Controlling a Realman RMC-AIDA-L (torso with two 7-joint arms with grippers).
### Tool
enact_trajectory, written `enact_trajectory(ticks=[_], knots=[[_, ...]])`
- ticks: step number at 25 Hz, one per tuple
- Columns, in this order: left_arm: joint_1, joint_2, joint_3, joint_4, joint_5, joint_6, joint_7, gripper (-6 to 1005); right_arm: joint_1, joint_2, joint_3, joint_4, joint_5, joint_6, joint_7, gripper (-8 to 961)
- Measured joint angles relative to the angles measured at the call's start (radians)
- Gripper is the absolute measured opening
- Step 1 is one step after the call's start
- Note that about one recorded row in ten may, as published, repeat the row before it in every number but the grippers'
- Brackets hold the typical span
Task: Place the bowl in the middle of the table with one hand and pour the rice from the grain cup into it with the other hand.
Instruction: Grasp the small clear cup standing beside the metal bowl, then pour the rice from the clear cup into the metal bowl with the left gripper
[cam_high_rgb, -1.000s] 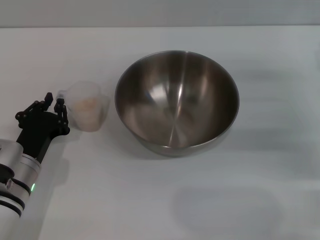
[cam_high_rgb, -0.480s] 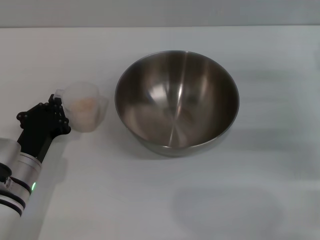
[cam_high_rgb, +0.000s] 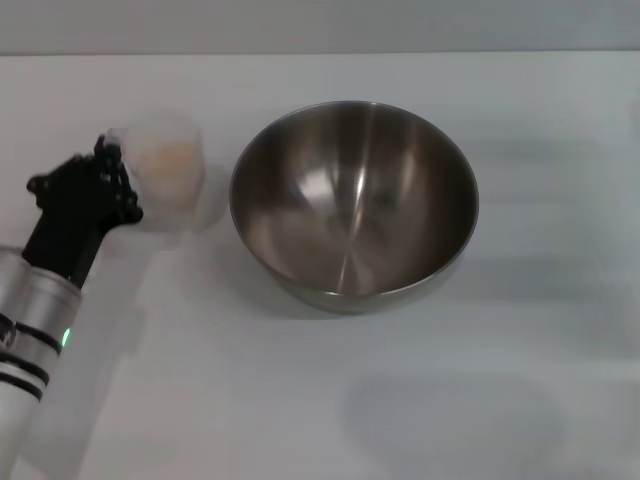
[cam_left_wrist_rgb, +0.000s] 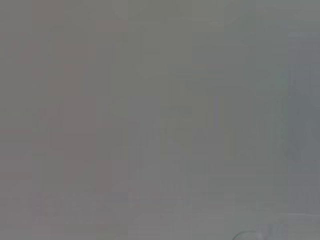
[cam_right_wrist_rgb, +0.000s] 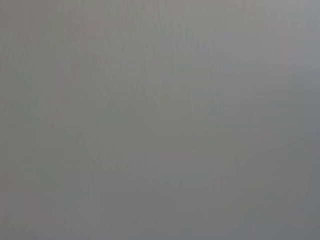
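The steel bowl (cam_high_rgb: 354, 205) stands upright and empty in the middle of the white table (cam_high_rgb: 450, 400). To its left, my left gripper (cam_high_rgb: 112, 176) is shut on the handle of the frosted grain cup (cam_high_rgb: 165, 170) and holds it lifted off the table, upright. Beige rice (cam_high_rgb: 168, 155) shows inside the cup. The cup hangs a short way left of the bowl's rim and does not touch it. The right gripper is out of view. Both wrist views show only plain grey.
The table's far edge (cam_high_rgb: 320, 54) runs along the top of the head view. My left forearm (cam_high_rgb: 35, 320) crosses the front left corner.
My left gripper closed on the cup's handle and raised the cup off the table, up and slightly back. The bowl has not moved.
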Motion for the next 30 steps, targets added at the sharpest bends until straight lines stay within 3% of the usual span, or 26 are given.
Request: enact_trajectory(ticks=[7,11,17,30], knots=[[-0.03,-0.005,-0.128,-0.015,0.197,0.07,0.194,13,0.006,-0.001,0.004,-0.003,0.0,0.0,0.0,636],[-0.036,-0.006,-0.152,-0.042,0.269,0.123,0.361,14,0.013,-0.003,0.004,-0.005,0.001,0.0,0.0,636],[-0.056,-0.017,-0.134,-0.073,0.314,0.122,0.74,14,0.029,-0.004,0.004,-0.005,0.0,0.0,-0.001,636],[-0.076,-0.022,-0.038,-0.105,0.306,0.03,1.229,14,0.052,-0.012,0.003,-0.008,0.0,0.021,-0.002,636]])
